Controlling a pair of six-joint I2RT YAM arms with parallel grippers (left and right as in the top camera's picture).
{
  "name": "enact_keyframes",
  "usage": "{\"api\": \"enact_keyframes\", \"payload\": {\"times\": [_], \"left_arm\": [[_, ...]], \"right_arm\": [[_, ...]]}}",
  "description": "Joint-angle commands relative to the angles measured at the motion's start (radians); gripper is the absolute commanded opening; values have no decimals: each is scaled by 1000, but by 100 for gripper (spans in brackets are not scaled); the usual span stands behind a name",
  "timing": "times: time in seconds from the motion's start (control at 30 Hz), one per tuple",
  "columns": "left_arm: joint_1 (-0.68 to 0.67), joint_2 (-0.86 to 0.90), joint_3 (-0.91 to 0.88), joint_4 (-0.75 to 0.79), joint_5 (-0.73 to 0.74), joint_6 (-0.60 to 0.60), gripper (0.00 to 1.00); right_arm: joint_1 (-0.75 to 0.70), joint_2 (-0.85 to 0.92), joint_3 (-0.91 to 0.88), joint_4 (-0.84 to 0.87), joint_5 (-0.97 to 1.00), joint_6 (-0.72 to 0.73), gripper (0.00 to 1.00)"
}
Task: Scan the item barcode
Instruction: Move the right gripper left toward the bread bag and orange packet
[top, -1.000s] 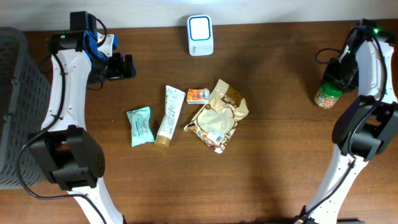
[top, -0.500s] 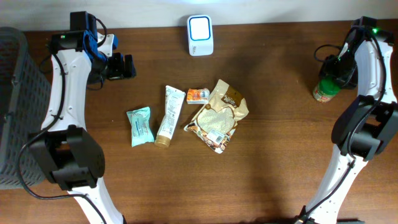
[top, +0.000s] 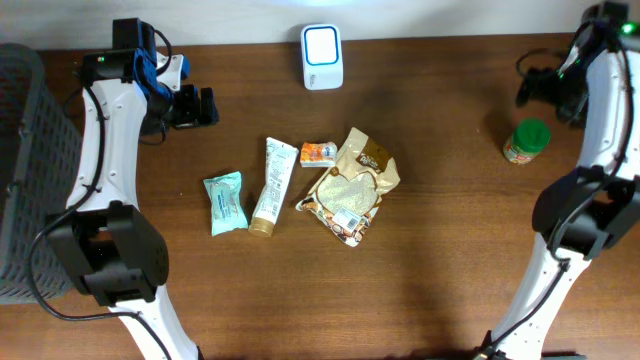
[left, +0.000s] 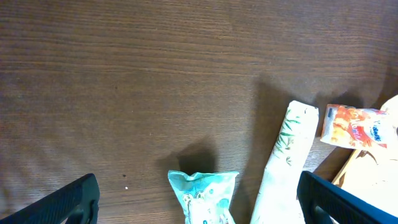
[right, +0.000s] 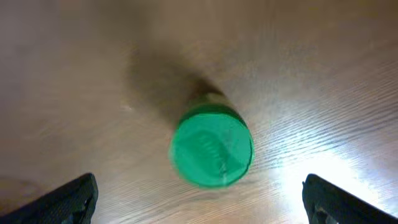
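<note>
1. The table (top: 450, 250) is dark brown wood with a fine straight grain. It is matt over most of its top, with a bright glare patch in the right wrist view beside the jar.
2. A pale strip of wall (top: 450, 15) runs along the table's far edge, just behind the white scanner (top: 322, 56).
3. The scanner stands at the far middle of the table, its light window facing up.
4. The jar (top: 526, 141) stands upright, far to the right of the scanner and a little nearer the front. Its green lid (right: 211, 147) faces the right wrist camera, and a soft shadow falls beside it.
5. The right tool (top: 537, 90) hangs above the jar, apart from it. Its fingertips (right: 68, 199) are spread wide and hold nothing.
6. The left tool (top: 205, 105) sits to the left of the scanner, over bare wood. Its jaws are wide apart and empty.
7. In front of the scanner lies a loose group of things:
   - a small orange and white packet (top: 319, 153)
   - a beige pouch (top: 350, 188) touching that packet
   - a pale tube (top: 273, 186) to their left
   - a teal packet (top: 225, 203) furthest left
8. A grey mesh basket (top: 25, 170) stands at the far left, well apart from the scanner.
</note>
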Motion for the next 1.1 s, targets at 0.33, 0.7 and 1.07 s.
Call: {"api": "enact_keyframes", "payload": {"times": [0.33,0.7,1.07], "left_arm": [[4,-25,-6,2,0,16,99],[4,-25,-6,11,-10,15,99],[-2,-25,-6,18,197,15,99]], "right_arm": [[287,-84,-14,-171,-386,-174,99],[366,-380,-201,-171,-349,-197,88],[360,-652,-1037,224,-622,-206,98]]}}
